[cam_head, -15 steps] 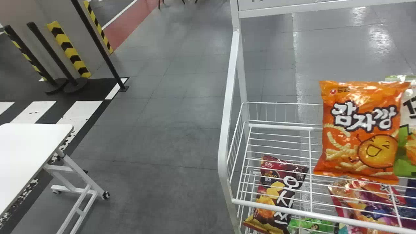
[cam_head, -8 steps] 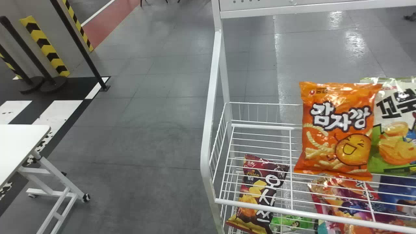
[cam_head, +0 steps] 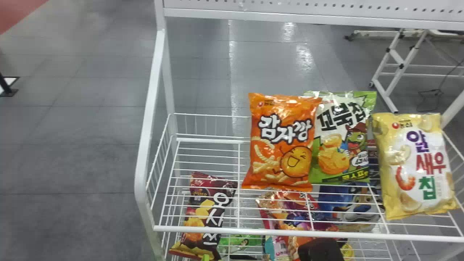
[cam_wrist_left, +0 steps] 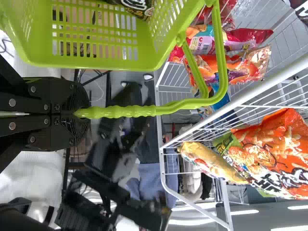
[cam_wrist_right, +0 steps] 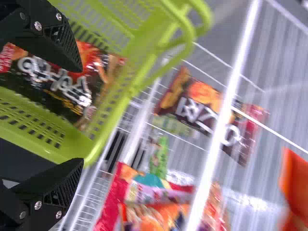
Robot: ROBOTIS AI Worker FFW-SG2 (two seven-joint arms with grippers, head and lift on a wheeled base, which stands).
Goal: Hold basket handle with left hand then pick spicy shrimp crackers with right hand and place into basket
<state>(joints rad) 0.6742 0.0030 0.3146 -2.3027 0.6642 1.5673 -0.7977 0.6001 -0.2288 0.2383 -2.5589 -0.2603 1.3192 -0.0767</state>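
Right fingers [cam_wrist_right: 57,187] spread wide, empty; left fingers [cam_wrist_left: 77,102] closed on the basket handle [cam_wrist_left: 132,111].
The spicy shrimp crackers may be the red-orange packet [cam_head: 287,211] low in the wire rack [cam_head: 195,230]; confirm, then clear the rail.

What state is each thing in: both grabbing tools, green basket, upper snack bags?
Left tool, closed on the handle
Right tool, open
Green basket, held by its handle, snack bag inside
Orange bag, upright, partly covering the green-and-white bag
Yellow bag, slightly tilted
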